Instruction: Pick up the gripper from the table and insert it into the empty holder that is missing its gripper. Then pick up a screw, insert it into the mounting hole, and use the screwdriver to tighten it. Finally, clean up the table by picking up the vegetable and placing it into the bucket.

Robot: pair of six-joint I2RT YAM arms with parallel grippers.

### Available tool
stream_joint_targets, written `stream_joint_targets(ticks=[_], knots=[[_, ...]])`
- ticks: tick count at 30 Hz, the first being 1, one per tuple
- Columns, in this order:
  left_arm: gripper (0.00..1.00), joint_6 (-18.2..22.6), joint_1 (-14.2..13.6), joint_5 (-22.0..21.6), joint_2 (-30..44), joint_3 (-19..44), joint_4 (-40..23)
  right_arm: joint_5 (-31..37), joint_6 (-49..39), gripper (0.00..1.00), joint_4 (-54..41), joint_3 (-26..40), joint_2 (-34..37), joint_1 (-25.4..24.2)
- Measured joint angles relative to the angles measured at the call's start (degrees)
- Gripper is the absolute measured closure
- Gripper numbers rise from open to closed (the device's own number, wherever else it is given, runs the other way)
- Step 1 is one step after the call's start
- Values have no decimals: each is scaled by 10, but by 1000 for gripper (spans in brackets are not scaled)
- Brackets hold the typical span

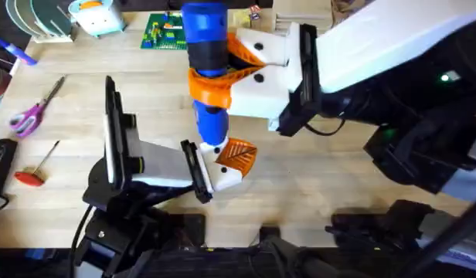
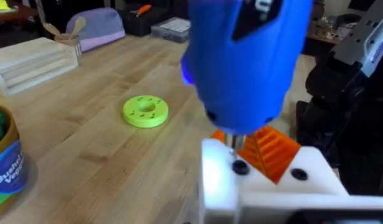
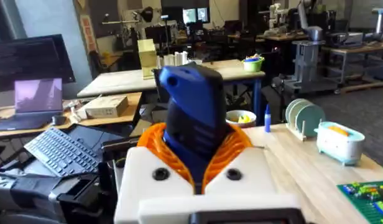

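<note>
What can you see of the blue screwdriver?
The screwdriver is a thick, bright blue plastic-looking cylinder held upright, tip down. The right end effector clamps it with orange ribbed pads. Its thin metal bit points at a white block with an orange tip, held on the left arm above the table.

My right gripper (image 1: 222, 77) has ribbed orange pads on smooth white plastic. The screwdriver (image 1: 205, 46) is glossy blue plastic with a thin metal bit. The table (image 1: 323, 177) is matt, pale wood, grain showing.
</note>
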Motion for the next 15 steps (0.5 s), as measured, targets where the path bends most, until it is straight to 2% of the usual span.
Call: stream_joint_targets(ticks=[5,15], knots=[[994,0,0,0,0,0,0,0,0,975,18,0,-4,0],[994,0,0,0,0,0,0,0,0,975,-3,0,-7,0]])
